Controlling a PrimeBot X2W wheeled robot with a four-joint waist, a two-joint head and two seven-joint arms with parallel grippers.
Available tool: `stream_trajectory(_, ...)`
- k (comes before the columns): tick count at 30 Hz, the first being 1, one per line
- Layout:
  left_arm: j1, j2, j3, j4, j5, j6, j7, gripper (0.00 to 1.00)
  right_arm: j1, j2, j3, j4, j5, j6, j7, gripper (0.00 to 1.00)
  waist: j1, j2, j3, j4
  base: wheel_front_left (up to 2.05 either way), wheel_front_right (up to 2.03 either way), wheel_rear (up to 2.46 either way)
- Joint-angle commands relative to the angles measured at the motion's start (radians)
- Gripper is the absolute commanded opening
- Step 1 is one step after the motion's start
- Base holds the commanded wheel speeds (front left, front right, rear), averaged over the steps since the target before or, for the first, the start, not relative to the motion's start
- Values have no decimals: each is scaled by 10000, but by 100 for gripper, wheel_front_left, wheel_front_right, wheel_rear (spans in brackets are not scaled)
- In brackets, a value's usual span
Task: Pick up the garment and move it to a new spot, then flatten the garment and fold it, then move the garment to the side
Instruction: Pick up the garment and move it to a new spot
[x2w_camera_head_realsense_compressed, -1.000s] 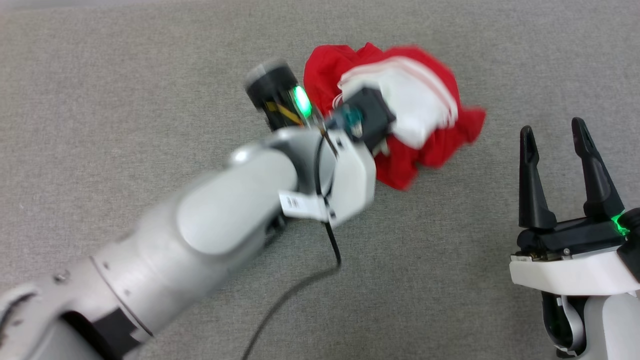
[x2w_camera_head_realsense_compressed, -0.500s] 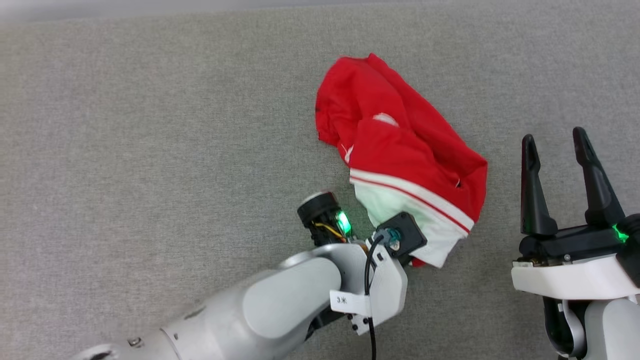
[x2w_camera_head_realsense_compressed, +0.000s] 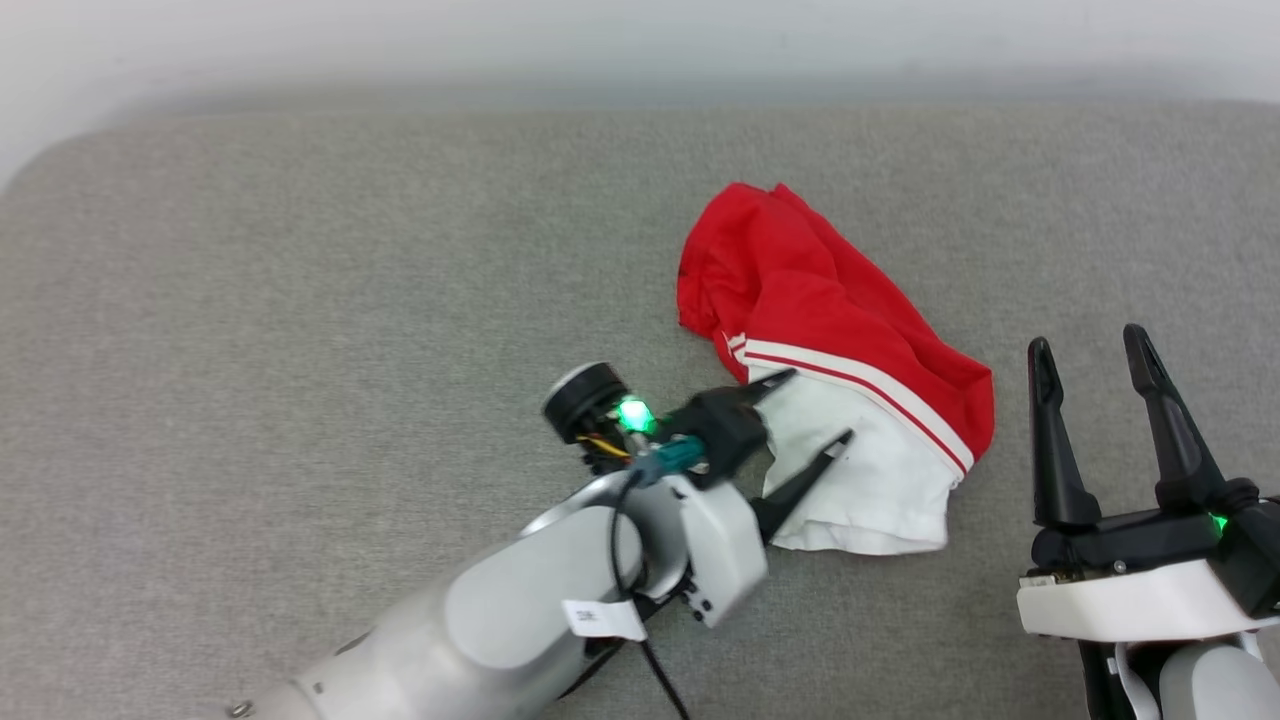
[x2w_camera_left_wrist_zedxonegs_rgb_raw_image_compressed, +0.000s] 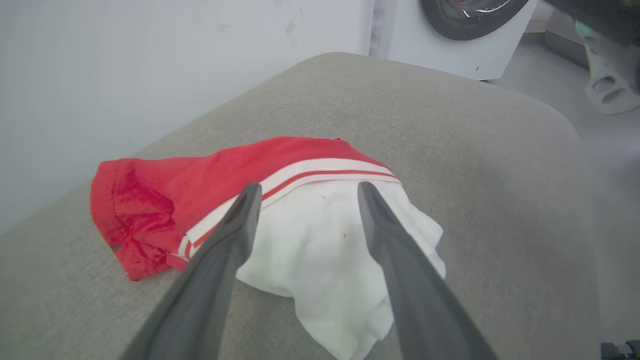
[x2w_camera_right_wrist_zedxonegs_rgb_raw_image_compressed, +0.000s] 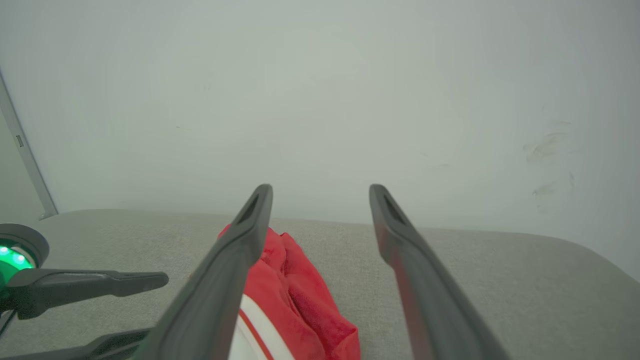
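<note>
- Garment (x2w_camera_head_realsense_compressed: 840, 330): a crumpled heap lying right of the middle of the grey cloth-covered counter (x2w_camera_head_realsense_compressed: 300, 300). Its red part is toward the far side, and its white part with striped trim is toward the near side.
- Left tool (x2w_camera_head_realsense_compressed: 819, 405): open, its two fingers spread wide over the white part from the near left. Nothing is pinched between them, and I cannot tell whether the tips touch the cloth.
- Right tool (x2w_camera_head_realsense_compressed: 1087, 340): open and empty, to the near right of the heap and apart from it.
- Step in hand, as I judge it: the garment sits at its new spot, so the move looks done and flattening comes next.
- Next move calls for each tool to pinch a single layer at an edge or corner of the thin cloth. They would then draw apart so the bunched folds spread. Which edge is which is hard to read in the heap.
</note>
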Motion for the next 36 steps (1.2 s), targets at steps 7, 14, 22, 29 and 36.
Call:
stream_trajectory(7,1097,1147,1289,-1018,-37,1401,-642,100,480,24,-60,107,-75,-7,-19,100,1,-1,-863,486,0,0,0)
stream_trajectory(14,3014,1898,3791,-2867,1011,2851,-683,100,730,22,-48,153,-253,-7,-21,100,1,-1,-1288,581,0,0,0)
stream_trajectory(22,5560,1478,6772,-3989,2486,3324,-689,100,1028,21,-254,342,-497,-7,-19,100,1,-1,-1579,508,0,0,0)
stream_trajectory(29,7173,740,8573,-4203,3512,2912,-690,100,1399,20,-569,675,-80,-7,-21,100,1,-1,-1856,406,0,0,0)
stream_trajectory(36,8149,23,9715,-4244,4327,2198,-691,100,1755,20,-581,1015,308,-7,-20,100,1,-1,-2042,351,0,0,0)
